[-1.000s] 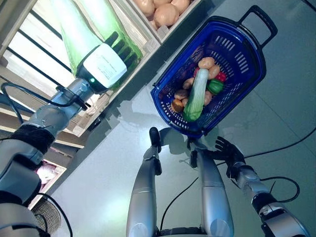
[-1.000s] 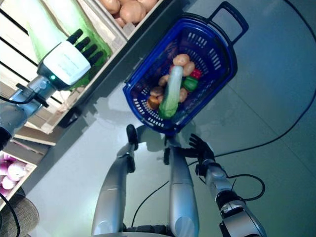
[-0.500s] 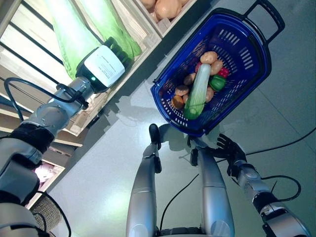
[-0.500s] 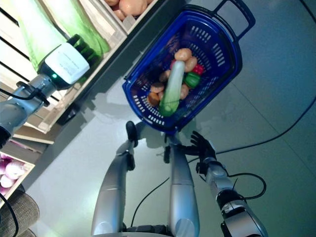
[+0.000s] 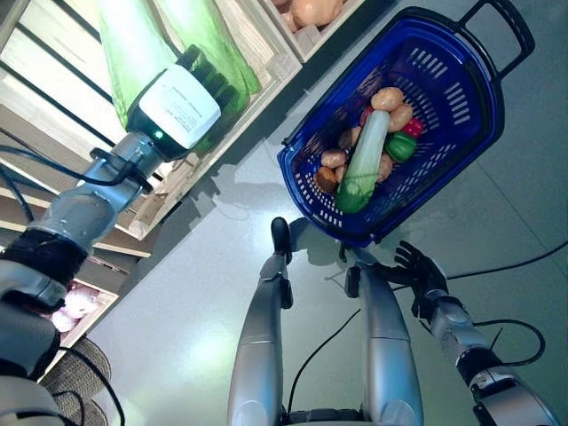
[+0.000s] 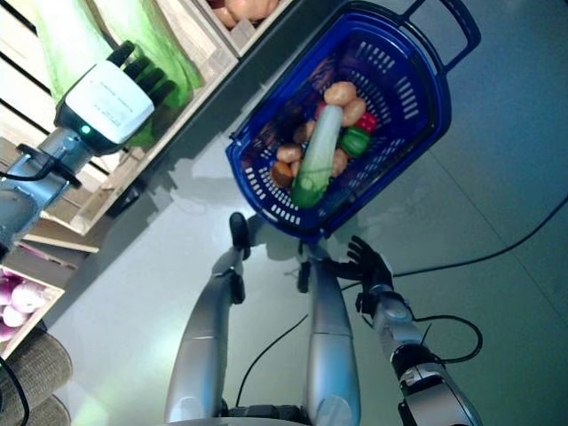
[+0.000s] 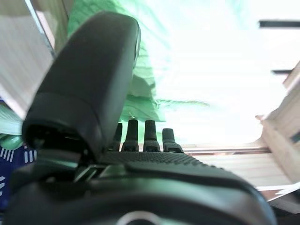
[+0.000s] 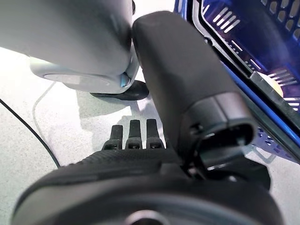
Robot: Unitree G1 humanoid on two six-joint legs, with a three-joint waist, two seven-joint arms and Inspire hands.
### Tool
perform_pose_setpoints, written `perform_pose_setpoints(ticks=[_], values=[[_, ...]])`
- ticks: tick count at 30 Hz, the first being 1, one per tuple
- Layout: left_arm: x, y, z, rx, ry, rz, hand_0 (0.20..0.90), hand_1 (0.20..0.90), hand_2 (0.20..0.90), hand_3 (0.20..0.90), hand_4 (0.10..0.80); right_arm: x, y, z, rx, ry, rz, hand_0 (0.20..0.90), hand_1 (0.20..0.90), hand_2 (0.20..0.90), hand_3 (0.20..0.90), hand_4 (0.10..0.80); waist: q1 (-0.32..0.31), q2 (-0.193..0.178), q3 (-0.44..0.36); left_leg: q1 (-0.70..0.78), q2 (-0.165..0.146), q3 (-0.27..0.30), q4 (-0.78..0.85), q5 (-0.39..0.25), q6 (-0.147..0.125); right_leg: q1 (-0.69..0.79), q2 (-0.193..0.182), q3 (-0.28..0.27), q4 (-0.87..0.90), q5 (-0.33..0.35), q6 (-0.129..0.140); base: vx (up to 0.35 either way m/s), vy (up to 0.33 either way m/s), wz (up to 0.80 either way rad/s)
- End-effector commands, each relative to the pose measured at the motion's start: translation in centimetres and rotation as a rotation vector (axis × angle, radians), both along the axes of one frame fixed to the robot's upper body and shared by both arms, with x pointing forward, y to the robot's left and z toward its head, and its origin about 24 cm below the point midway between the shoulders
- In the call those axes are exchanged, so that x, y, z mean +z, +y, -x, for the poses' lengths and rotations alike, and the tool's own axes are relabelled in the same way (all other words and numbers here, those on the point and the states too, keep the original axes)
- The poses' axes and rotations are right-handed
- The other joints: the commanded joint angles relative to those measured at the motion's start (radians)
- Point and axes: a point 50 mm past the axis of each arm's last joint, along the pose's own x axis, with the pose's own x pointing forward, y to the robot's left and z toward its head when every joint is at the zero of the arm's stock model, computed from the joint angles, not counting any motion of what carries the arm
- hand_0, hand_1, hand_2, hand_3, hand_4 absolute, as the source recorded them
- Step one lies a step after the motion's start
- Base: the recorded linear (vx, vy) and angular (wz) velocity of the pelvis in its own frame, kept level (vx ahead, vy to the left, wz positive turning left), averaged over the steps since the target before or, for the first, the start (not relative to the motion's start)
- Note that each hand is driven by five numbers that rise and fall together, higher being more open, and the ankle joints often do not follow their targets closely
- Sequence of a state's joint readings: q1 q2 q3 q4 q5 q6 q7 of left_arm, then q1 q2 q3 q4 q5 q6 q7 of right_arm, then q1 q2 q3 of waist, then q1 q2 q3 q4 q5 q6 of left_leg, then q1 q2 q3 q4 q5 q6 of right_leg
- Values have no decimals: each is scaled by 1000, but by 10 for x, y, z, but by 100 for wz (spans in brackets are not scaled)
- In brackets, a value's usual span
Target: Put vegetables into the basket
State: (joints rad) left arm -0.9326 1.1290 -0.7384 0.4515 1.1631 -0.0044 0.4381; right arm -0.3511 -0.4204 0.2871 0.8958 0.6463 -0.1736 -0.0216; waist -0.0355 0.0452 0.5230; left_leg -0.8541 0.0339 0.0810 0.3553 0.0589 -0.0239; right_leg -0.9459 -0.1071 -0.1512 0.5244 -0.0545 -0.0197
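Vegetables (image 5: 371, 158) are lying in the basket (image 5: 461, 142) while the straight-fingered left hand (image 5: 176, 105) is advancing farther onto a green leafy vegetable (image 5: 209, 49) on the shelf (image 5: 266, 53), right hand (image 5: 417, 271) hanging spread

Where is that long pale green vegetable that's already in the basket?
In the eye views, the long green vegetable lies lengthwise down the middle of the blue basket on the floor, toward the robot's right, atop the potatoes and beside a green pepper.

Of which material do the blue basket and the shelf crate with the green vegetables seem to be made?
The blue basket looks like moulded plastic, glossy, with rows of slots in its walls and a black handle, probably plastic too. The shelf crate looks like unpainted light wood: pale slats with visible grain.
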Motion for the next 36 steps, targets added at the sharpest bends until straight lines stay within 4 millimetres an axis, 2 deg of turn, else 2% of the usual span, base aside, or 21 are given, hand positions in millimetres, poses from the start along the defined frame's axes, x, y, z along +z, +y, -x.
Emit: perform_pose_setpoints(ticks=[1,7,16,18,22,30,34,35,36], values=[[65,29,24,105,-253,10,900,900,900,900,800,-14,-23,33,-100,23,8,900,900,900,900,800,-2,41,-3,-34,-24,-3,48,-40,-4,70,4,7,-112,48,51,3,3,6],[65,37,23,159,-219,14,900,900,900,900,800,-12,-24,31,-105,15,5,900,900,900,900,800,0,43,-3,-39,-24,-4,47,-37,-3,65,-1,2,-111,51,53,0,1,1],[47,56,27,152,-281,33,900,900,900,900,800,-8,-29,32,-99,-2,20,900,900,900,900,800,-4,43,-3,-51,-21,-3,45,-32,-3,50,2,8,-106,54,54,1,43,1],[35,65,26,173,-268,37,900,900,900,900,800,-9,-30,33,-102,7,24,900,900,900,900,800,-7,40,-3,-55,-17,-3,51,-35,-3,45,3,10,-98,51,54,13,36,-1],[26,71,25,186,-268,24,900,900,900,900,800,-7,-28,31,-94,-1,22,900,900,900,900,800,-11,31,-3,-71,-11,1,58,-35,-2,32,6,11,-94,54,54,0,0,0],[14,61,17,124,-232,-67,900,900,900,900,800,1,-26,25,-78,-27,26,900,900,900,900,800,-26,23,-3,-84,-9,6,60,-33,-8,16,10,18,-94,60,55,9,27,-1],[20,58,14,117,-284,-49,900,900,900,900,800,3,-24,22,-71,-31,28,900,900,900,900,800,-34,16,-3,-98,-2,11,74,-37,-7,3,8,22,-80,58,55,7,19,-1],[25,57,13,118,-292,-38,834,834,834,834,756,4,-24,21,-69,-31,27,900,900,900,900,800,-37,12,-3,-105,0,11,81,-37,-8,-3,9,23,-75,58,54,0,0,0],[26,56,12,112,-298,-35,580,580,580,580,587,4,-24,21,-69,-31,26,900,900,900,900,800,-38,10,-3,-109,1,11,86,-38,-8,-6,8,24,-72,58,54,0,0,0]])
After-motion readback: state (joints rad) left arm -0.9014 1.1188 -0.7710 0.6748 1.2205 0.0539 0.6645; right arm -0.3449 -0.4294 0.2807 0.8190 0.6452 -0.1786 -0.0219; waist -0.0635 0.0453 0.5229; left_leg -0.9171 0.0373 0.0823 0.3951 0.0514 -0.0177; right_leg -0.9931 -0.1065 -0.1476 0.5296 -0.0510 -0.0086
